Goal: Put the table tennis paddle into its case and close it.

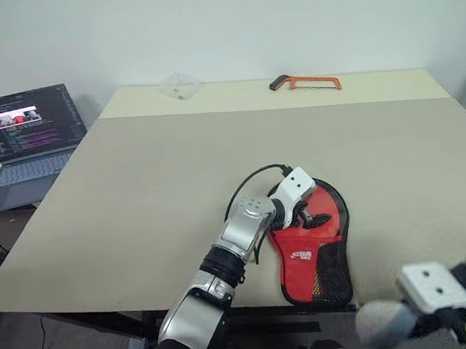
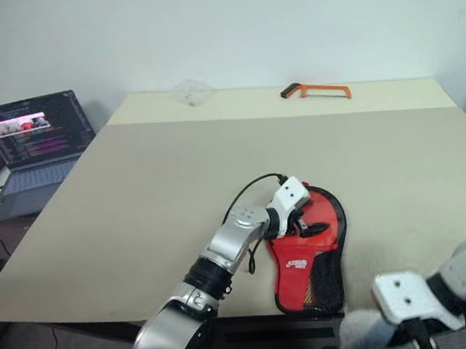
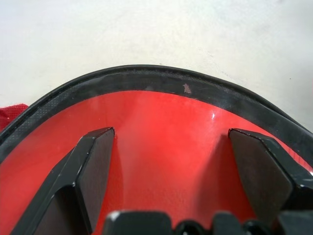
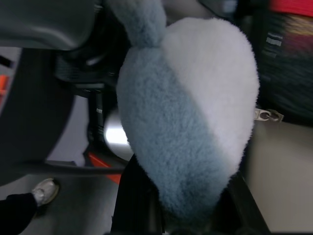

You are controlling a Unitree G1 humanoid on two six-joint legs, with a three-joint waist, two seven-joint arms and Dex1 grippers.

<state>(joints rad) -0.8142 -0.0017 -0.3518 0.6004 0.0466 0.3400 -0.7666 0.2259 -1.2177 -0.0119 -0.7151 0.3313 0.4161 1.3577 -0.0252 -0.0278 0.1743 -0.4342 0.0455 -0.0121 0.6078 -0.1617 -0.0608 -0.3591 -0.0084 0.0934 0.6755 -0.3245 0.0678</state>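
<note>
Left gripper (image 1: 304, 210) wide open, empty, over red-and-black paddle-shaped soft case (image 1: 313, 249); right gripper (image 4: 195, 215) pinches fluffy grey-blue pouch (image 4: 188, 117); press flap flat before zipping.

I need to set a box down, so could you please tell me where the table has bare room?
The table is bare from the laptop side across to the case, and between the case and the hacksaw. The near edge is crowded around the case.

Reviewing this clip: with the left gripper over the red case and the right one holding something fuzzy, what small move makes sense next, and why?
Probably lower the open left gripper and press on the case: its fingers straddle the paddle's red face in the case. The right gripper holds a grey-blue pouch off the table.
</note>
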